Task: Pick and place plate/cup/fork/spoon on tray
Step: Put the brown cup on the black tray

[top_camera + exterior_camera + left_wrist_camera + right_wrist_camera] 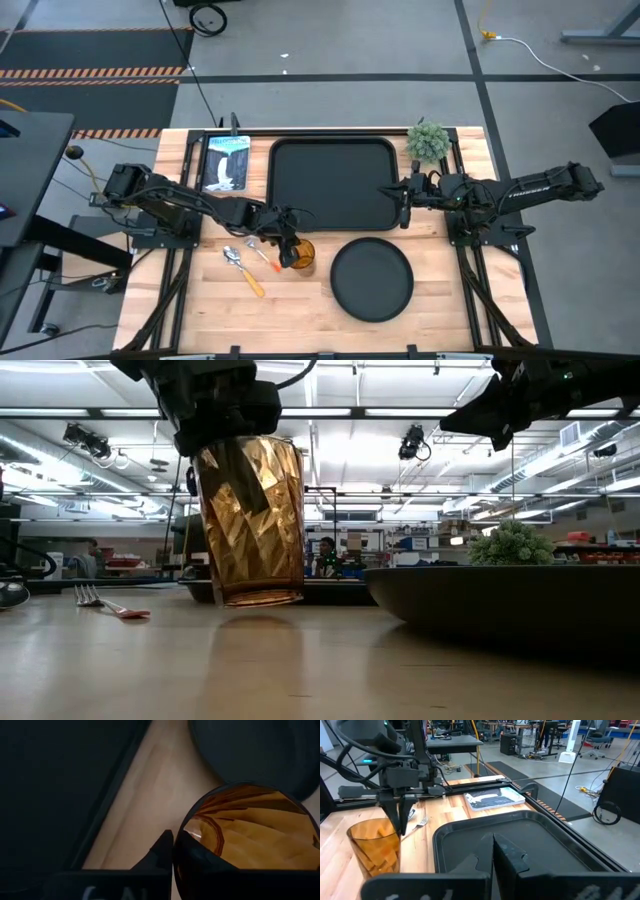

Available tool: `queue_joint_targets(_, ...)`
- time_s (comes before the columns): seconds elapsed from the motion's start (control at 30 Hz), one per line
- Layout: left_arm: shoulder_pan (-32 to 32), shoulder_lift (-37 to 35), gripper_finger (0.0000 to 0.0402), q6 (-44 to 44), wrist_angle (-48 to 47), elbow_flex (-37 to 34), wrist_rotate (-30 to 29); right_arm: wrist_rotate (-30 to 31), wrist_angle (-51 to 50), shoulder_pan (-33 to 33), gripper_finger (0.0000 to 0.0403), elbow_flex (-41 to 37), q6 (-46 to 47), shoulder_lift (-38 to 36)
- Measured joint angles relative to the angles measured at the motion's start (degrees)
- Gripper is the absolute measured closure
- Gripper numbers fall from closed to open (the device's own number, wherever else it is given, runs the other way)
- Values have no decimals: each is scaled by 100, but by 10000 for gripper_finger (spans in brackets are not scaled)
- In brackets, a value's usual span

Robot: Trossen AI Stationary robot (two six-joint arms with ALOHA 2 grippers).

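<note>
The amber cup (302, 256) is in my left gripper (288, 246), just left of the round black plate (372, 280), and is upright in the low view (250, 520). The plate rests on the table in front of the black tray (332, 185). The spoon (240, 268) and fork (264, 254) lie on the table left of the cup. My right gripper (403, 206) is shut and empty above the tray's right rim. My left gripper holds the cup by its rim (176, 851), one finger inside the glass and one outside (162, 851). The fingers come from above, pointing down (400, 820). The cup stands upright, its base (262, 600) seemingly a little above the table.
A small green plant (428, 141) stands at the tray's far right corner. A magazine (227, 162) lies left of the tray. People show in the room beyond the table (325, 555).
</note>
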Motion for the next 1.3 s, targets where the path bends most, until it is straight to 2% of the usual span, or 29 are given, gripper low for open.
queue_joint_targets(0.27, 292, 39, 388, 438, -443, 667, 63, 0, 61, 0, 386, 0, 0, 0)
queue_joint_targets(0.5, 1012, 517, 388, 1251, -1021, 1661, 180, 0, 124, -1, 386, 0, 0, 0)
queue_joint_targets(0.9, 2543, 2512, 386, 2745, -1247, 4065, 850, 91, -44, 0, 387, 0, 69, -2)
queue_joint_targets(1.03, 2939, 3253, 386, 3080, -1447, 5032, 894, 481, -441, -2, 390, 0, 228, -129)
queue_joint_targets(1.3, 3468, 4472, 385, 3490, -1641, 6646, 903, 516, -786, -56, 394, -2, 158, -650)
